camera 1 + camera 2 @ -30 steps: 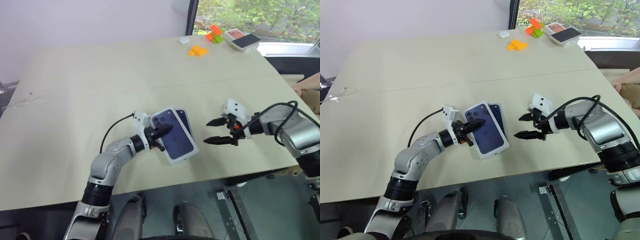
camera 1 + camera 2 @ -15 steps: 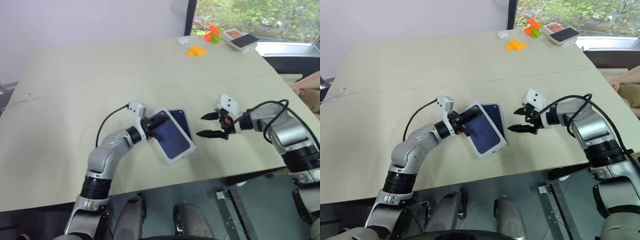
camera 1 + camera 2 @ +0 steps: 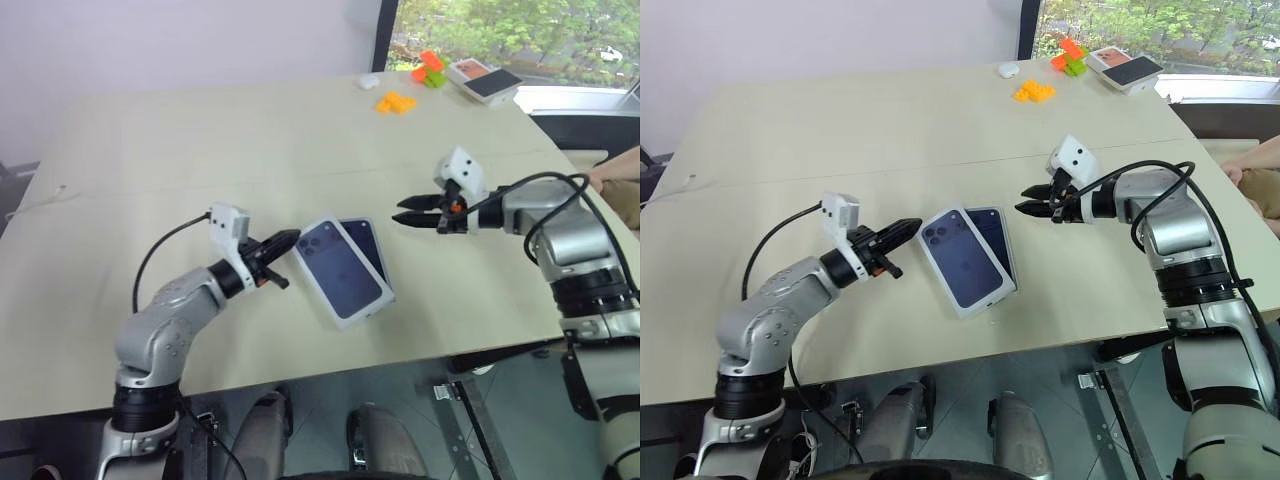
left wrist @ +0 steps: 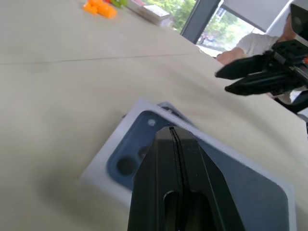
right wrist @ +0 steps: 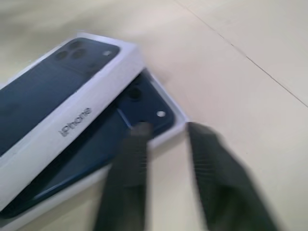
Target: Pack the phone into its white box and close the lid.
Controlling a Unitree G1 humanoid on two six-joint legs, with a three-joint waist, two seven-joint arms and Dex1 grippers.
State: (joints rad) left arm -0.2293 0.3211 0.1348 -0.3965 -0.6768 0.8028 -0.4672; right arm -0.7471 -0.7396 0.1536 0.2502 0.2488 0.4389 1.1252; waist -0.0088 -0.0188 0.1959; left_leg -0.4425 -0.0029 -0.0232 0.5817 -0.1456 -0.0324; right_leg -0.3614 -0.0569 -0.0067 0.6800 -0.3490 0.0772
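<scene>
The lid (image 3: 340, 270), white with a dark blue phone picture, lies skewed over the white box (image 5: 179, 119) near the table's front edge. The navy phone (image 3: 368, 240) lies in the box, and its camera corner shows past the lid's far edge. My left gripper (image 3: 290, 238) is shut and empty. It points at the lid's far left corner from a short gap away. My right gripper (image 3: 398, 212) hovers above the table to the right of the box. Its fingers are drawn close together with nothing between them.
At the far right corner lie orange blocks (image 3: 396, 101), green and orange blocks (image 3: 430, 68), a white box with a black-and-red top (image 3: 483, 78) and a small white object (image 3: 368, 81). A person's hand (image 3: 612, 176) rests at the right edge.
My left gripper has lifted off the lid and drawn back to the left; the lid now rests askew on the box. My right gripper rose and its fingers closed in.
</scene>
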